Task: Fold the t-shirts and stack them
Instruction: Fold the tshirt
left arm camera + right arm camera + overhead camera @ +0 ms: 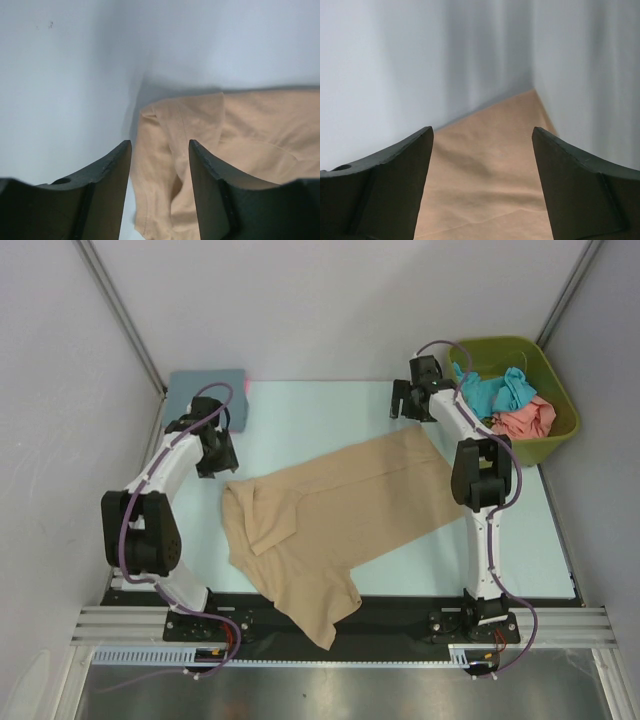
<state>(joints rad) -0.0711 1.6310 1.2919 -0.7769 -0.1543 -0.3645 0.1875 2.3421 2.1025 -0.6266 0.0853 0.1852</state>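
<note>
A tan t-shirt (pixel 330 510) lies spread diagonally across the pale table, its lower end hanging over the near edge. My left gripper (pixel 220 465) hovers open just off the shirt's left corner. In the left wrist view the tan t-shirt (pixel 250 130) shows a folded-over sleeve between the fingers of the left gripper (pixel 160 145), which hold nothing. My right gripper (pixel 402 408) stands open above the shirt's far corner. In the right wrist view the right gripper (pixel 482 131) has smooth tan cloth (pixel 490 165) below its wide jaws, untouched.
A folded slate blue t-shirt (pixel 205 395) lies at the back left with a pink edge (pixel 247 390) showing beside it. An olive-green bin (pixel 555 390) at the back right holds a teal t-shirt (pixel 495 390) and a salmon one (pixel 525 420). Walls enclose the table.
</note>
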